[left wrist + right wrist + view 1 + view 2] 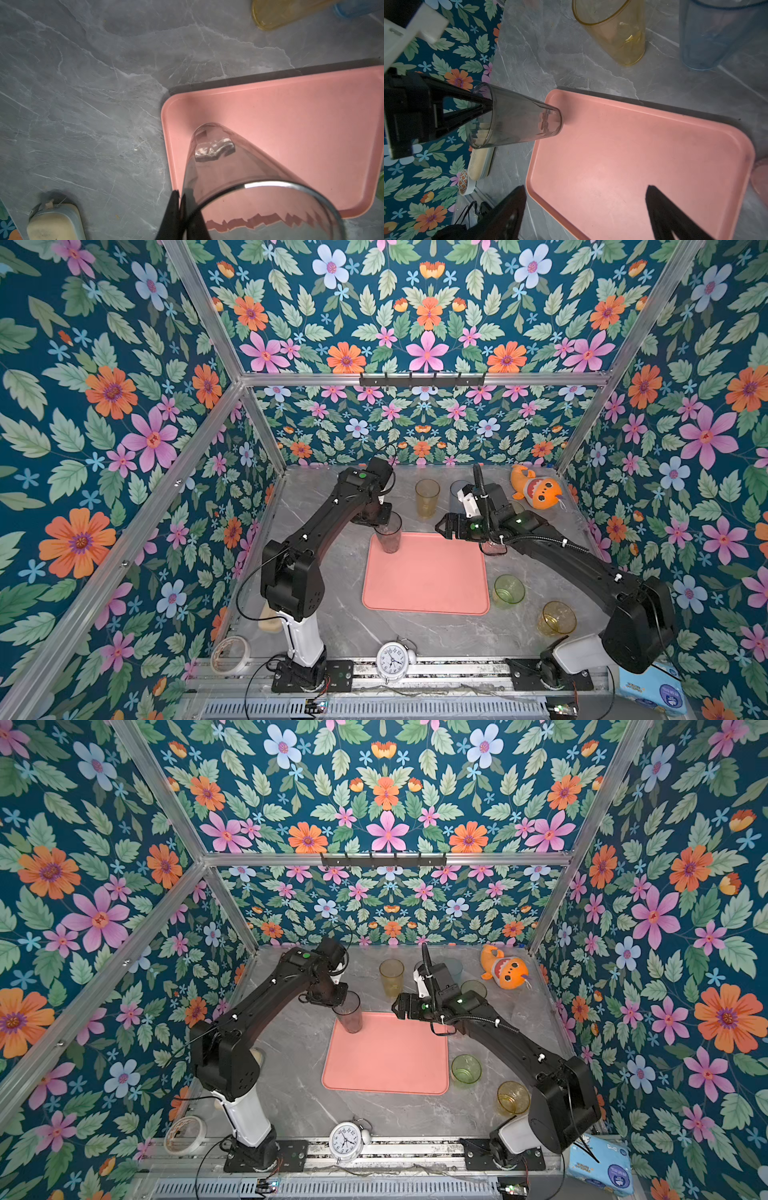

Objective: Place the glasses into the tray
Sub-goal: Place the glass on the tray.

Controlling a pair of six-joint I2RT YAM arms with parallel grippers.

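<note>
— One grey tumbler [388,536], upright at the far-left corner of the tray [428,585]; the left fingers [169,220] pinch its rim from above.
— And the right fingers [508,216]?
— Spread wide, empty, above the tray's far edge. Left arm is nearer.

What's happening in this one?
The left gripper is pinching the rim of a grey glass, holding it upright at a far corner of the pink tray; whether its base has touched down is unclear. The right gripper hangs open and empty by the tray's far edge. A tall yellow glass, a blue glass, a green glass and an amber glass stand on the table outside it.
</note>
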